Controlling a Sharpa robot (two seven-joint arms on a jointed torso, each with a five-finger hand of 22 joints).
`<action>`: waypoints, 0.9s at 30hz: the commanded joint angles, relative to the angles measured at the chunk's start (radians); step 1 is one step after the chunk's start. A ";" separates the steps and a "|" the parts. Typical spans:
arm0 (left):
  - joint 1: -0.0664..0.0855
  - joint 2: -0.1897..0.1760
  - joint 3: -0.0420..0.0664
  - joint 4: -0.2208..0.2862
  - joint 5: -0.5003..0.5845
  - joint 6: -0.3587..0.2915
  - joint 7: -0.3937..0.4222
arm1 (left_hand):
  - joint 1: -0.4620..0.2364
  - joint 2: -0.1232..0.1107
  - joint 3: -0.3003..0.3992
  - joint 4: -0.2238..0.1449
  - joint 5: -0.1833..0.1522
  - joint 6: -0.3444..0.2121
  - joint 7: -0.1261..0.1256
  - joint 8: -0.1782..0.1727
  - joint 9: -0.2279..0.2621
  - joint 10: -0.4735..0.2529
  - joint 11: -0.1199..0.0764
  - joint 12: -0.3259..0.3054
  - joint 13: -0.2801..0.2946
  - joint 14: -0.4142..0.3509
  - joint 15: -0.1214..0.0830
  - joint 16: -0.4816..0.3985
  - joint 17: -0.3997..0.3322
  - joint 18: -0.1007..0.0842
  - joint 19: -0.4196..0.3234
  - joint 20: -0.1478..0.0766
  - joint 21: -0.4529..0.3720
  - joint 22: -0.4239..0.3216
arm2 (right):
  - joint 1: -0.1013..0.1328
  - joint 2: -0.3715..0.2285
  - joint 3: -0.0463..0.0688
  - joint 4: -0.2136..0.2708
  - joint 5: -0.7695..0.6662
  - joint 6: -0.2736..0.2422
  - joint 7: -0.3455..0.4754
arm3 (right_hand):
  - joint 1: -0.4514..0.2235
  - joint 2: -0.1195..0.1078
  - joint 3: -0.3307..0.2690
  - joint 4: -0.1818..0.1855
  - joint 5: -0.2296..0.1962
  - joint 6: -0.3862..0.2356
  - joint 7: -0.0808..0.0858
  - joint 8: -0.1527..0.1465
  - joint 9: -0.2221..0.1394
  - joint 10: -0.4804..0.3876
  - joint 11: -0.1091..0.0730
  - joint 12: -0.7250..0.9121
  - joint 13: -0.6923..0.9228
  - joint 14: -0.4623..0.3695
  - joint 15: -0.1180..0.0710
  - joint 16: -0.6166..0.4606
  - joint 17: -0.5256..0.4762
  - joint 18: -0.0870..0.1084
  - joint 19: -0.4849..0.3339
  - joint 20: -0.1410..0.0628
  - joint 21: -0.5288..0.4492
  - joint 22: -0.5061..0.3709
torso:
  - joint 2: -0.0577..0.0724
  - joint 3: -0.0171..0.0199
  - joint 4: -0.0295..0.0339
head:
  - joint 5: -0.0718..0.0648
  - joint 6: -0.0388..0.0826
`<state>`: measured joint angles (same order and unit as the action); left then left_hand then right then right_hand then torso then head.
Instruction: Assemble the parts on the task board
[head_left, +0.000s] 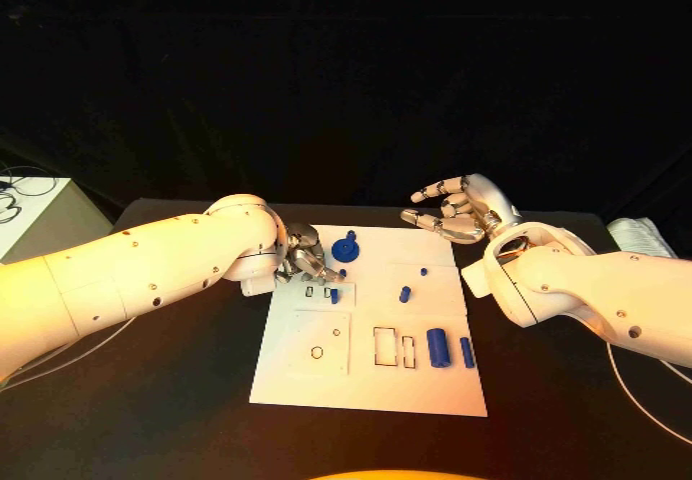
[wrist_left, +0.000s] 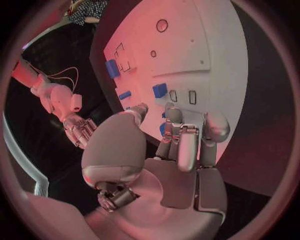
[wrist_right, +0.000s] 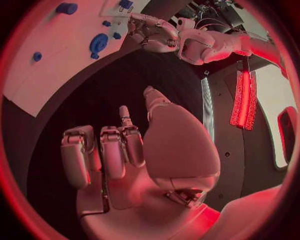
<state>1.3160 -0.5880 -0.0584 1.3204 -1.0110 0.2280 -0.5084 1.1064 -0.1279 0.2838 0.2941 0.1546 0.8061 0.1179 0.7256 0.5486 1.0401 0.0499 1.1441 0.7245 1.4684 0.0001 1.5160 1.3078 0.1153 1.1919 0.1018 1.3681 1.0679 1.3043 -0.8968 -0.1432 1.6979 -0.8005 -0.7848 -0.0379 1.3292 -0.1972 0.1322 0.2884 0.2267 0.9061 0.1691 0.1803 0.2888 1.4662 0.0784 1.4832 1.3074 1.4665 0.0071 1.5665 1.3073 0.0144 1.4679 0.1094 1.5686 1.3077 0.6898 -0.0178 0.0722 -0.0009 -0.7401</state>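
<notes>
Silver fingers (head_left: 307, 262) curled over task board (head_left: 375, 385)

Right robot hand (wrist_right: 134, 150) over the dark worktop (wrist_right: 94, 95), holding nothing, fingers (wrist_right: 112, 150) loosely apart and part curled. Beyond it the white task board (wrist_right: 44, 75), bearing a round blue part (wrist_right: 98, 44), a small blue part (wrist_right: 37, 56) near one edge, a blue cylinder (wrist_right: 65, 8) and further small blue parts. Left robot hand (wrist_right: 151, 34) at the board's edge, fingers bent down by a small blue part (wrist_right: 117, 35); grasp unclear.
</notes>
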 joint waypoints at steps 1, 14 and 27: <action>0.003 0.016 -0.003 -0.012 -0.023 0.063 -0.014 | -0.009 0.003 -0.007 0.001 0.001 -0.006 -0.001 0.007 0.004 -0.008 -0.001 -0.001 0.000 0.004 -0.006 -0.002 0.084 -0.008 0.006 0.001 0.004 0.001 | 0.001 0.002 0.000 -0.002 0.011 0.003 0.000 | -0.011 0.002 -0.009 0.001 0.002 -0.004 -0.004 0.002 0.002 0.020 0.005 -0.006 0.188 0.099 0.003 -0.004 0.243 -0.012 0.098 0.004 -0.006 0.257 | 0.001 -0.0016 -0.0026 | 0.001 -0.002; 0.003 0.043 -0.012 -0.040 -0.018 0.090 -0.018 | -0.018 0.007 -0.012 0.001 0.000 -0.009 -0.002 0.012 0.014 -0.009 -0.002 0.000 0.002 0.006 -0.006 -0.001 0.087 -0.009 0.008 0.001 0.005 0.005 | 0.002 0.010 0.000 -0.011 -0.034 0.008 -0.012 | -0.012 0.004 -0.012 0.001 0.002 -0.004 -0.004 0.003 0.002 0.019 0.005 -0.008 0.187 0.098 0.002 -0.005 0.241 -0.012 0.098 0.004 -0.007 0.256 | -0.001 -0.0032 0.0024 | -0.004 -0.007; 0.003 0.052 -0.018 -0.044 0.002 0.101 -0.018 | -0.011 0.010 -0.012 -0.001 0.001 -0.012 -0.003 0.016 0.022 -0.012 -0.003 -0.001 0.000 0.005 -0.007 -0.001 0.087 -0.009 0.008 0.001 0.005 0.005 | 0.001 0.021 0.000 -0.023 -0.037 0.017 -0.020 | -0.013 0.008 -0.016 0.002 0.002 -0.004 -0.004 0.004 0.002 0.018 0.004 -0.009 0.186 0.097 0.002 -0.006 0.238 -0.011 0.096 0.004 -0.010 0.254 | -0.002 -0.0035 0.0034 | -0.001 -0.011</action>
<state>1.3169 -0.5389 -0.0765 1.2763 -1.0222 0.3075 -0.5258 1.0999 -0.1214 0.2786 0.2938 0.1545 0.8026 0.1143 0.7373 0.5703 1.0365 0.0465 1.1441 0.7247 1.4683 0.0002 1.5160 1.3076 0.1154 1.1918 0.1018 1.3680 1.0714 1.3057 -0.8774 -0.1433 1.6762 -0.8212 -0.7822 -0.0558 1.3239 -0.1919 0.1201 0.2897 0.2266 0.9061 0.1690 0.1803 0.2897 1.4662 0.0783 1.4793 1.3073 1.4665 0.0071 1.5665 1.3073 0.0144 1.4679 0.1094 1.5648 1.3078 0.6880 -0.0214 0.0741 -0.0031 -0.7499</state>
